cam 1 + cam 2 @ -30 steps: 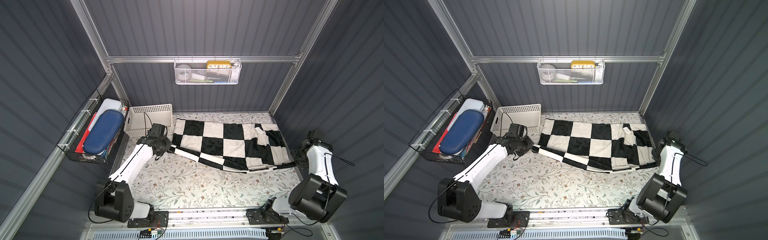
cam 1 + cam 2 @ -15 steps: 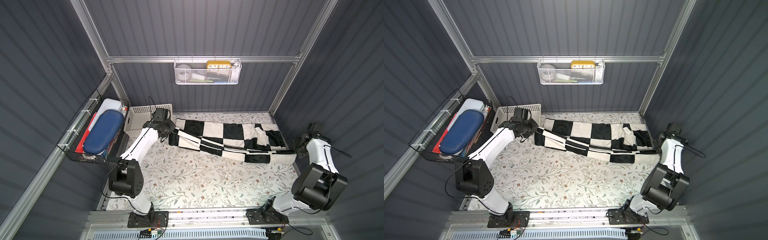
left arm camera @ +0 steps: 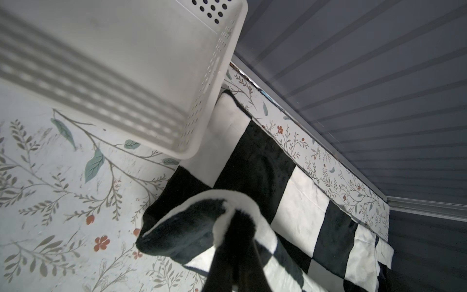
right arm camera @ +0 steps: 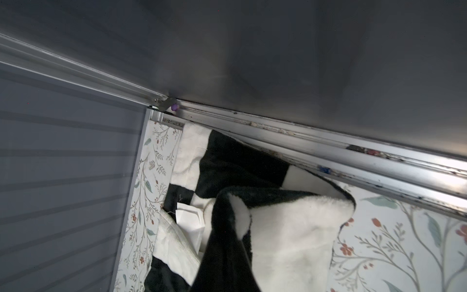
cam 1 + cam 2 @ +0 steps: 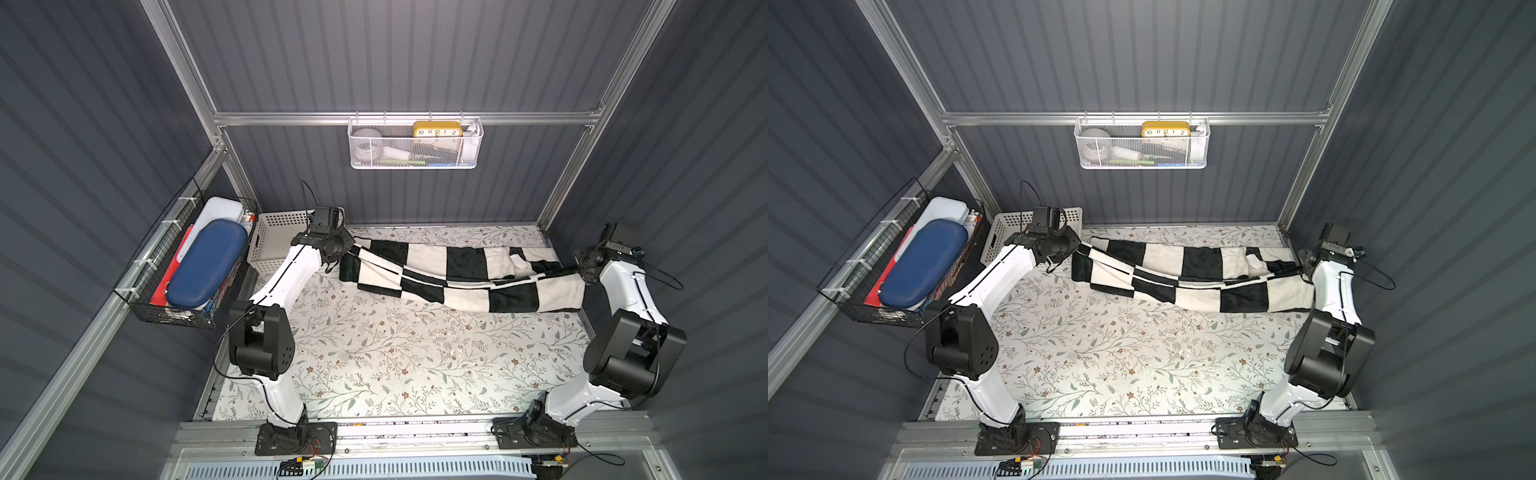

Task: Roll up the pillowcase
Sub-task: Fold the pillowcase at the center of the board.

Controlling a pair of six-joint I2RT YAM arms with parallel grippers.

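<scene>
One pillowcase (image 5: 465,291) between left tool (image 5: 351,246), right tool (image 5: 580,269).

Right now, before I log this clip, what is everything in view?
pillowcase: one, black-and-white checks, near edge lifted toward the far side.
perforated basket: one, white, far left corner.
table cover: one, floral, underneath.
wire basket: one, black, left wall.
case: one, blue, in wire basket.
mesh basket: one, white, back rail.
clock: one, yellow, in mesh basket.
left gripper: one, black, shut on pillowcase's left end.
right gripper: one, black, shut on its right end.
</scene>
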